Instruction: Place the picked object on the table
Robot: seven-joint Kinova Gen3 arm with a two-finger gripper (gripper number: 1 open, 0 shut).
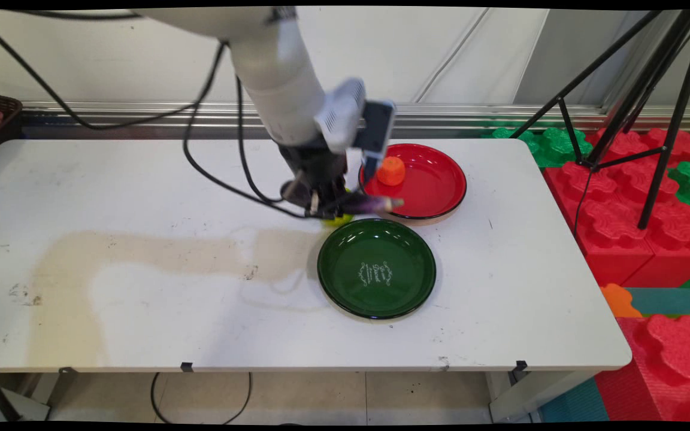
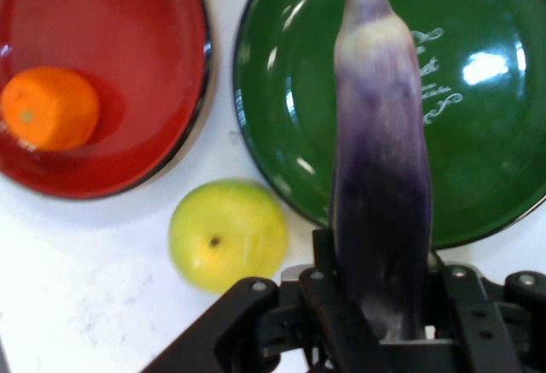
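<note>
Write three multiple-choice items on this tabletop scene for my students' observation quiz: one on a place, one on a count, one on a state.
1. Where does the small orange fruit lie?
A. In the round red plate
B. In the round dark green plate
C. On the white table

2. How many plates are on the table?
A. One
B. Two
C. Three

3. What is the black two-finger gripper doing?
A. Hanging open
B. Gripping a yellow-green apple
C. Gripping a long purple eggplant

Key: 1 A, the fruit sits inside the red rim; 2 B, only the red and green plates show; 3 C, the hand view shows the eggplant clamped, the apple lying free beside it.
</note>
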